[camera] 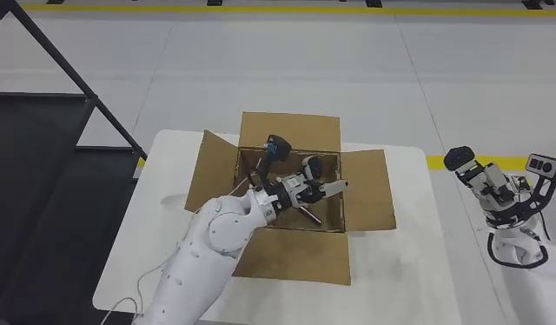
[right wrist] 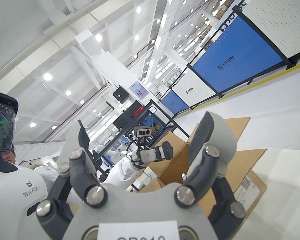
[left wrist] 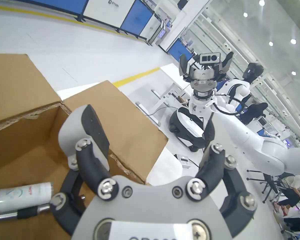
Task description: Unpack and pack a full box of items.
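The left arm (camera: 213, 247) and right arm (camera: 519, 229) wear smooth, glossy white shells in rounded segments. A black cable (left wrist: 225, 111) loops off the right wrist. The left gripper (left wrist: 150, 131) and right gripper (right wrist: 143, 136) each show a grey metal plate studded with silver screws, black linkages, white-backed fingers with ribbed black pads (right wrist: 198, 136), and a white printed label.

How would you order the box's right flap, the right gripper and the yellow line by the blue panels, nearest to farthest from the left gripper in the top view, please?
From the left gripper, over the box:
1. Right flap, just beside it.
2. Right gripper, past the table on the right.
3. Yellow line, far across the floor.
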Available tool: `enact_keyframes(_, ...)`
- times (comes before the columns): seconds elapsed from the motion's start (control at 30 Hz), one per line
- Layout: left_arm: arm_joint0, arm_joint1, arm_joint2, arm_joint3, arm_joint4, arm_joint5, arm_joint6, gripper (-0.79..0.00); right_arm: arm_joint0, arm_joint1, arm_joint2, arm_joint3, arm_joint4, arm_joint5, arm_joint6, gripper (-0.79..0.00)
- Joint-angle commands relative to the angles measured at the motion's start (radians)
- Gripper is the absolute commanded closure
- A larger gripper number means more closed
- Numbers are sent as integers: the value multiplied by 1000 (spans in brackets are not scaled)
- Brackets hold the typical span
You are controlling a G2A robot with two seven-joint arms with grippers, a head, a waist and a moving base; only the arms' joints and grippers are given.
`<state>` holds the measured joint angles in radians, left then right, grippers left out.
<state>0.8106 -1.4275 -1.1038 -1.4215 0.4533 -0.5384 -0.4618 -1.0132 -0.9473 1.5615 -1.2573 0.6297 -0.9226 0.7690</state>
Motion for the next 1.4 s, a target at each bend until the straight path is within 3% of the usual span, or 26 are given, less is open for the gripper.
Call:
enact_keyframes(0.0,2,1,0,-6,0,0,0,-785,0,0,0,0,0,0,0,-785)
enact_keyframes(0.43,2,1,0,-6,0,0,0,-785,3,0,-1,-31,-19,-10,8,-785)
enact_keyframes(0.57,21,4,-20,-33,-12,14,27,-785,-23,6,25,-148,-185,-21,6,-785)
enact_keyframes(0.77,90,24,-114,-131,-8,51,58,-785,-34,7,19,-325,-490,47,-8,-785)
enact_keyframes(1.07,263,61,-289,-323,20,85,55,-785,80,-7,-165,-502,-908,195,27,-785)
enact_keyframes(1.37,434,88,-464,-463,12,96,94,-785,282,-50,-442,-467,-1091,317,73,-785)
